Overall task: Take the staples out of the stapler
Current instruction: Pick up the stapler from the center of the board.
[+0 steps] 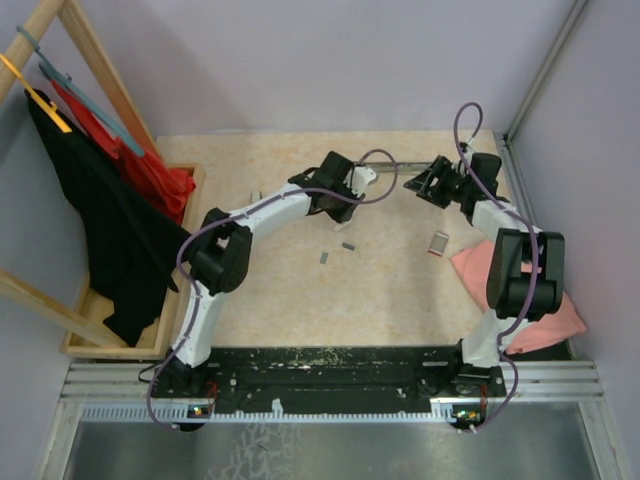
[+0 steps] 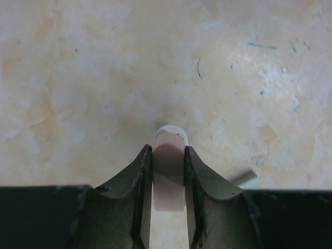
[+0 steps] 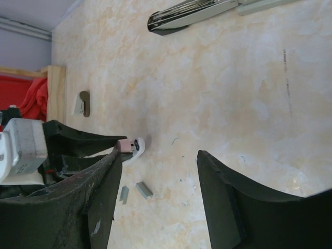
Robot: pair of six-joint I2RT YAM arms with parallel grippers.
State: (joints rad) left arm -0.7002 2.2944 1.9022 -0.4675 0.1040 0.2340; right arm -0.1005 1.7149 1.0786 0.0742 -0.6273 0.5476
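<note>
The staples [image 3: 144, 190] lie loose on the counter [image 1: 300, 300] as a short grey strip, with a second strip [image 3: 124, 194] just beside it and not touching it. In the top view both sit toward the arms' bases from the stapler [image 2: 168, 171], apart from it and near the middle of the counter. The stapler is a small pink-and-white one, held off to the far side between the left jaws, which press narrow against its two flanks so that its rounded white end sticks out past the tips. The right jaws stand wide apart with nothing between them, hanging over bare counter near the stapler and facing it. A long shiny metal bar [image 3: 192, 13] lies at the far edge of the counter. A small red-and-white box [image 1: 438, 243] sits to the right of the staples, and a pink cloth [image 1: 520, 300] lies beyond it under the right arm [image 1: 520, 265]. Black and red clothes [image 1: 110, 220] hang on a wooden rack [image 1: 60, 30] at the left.
</note>
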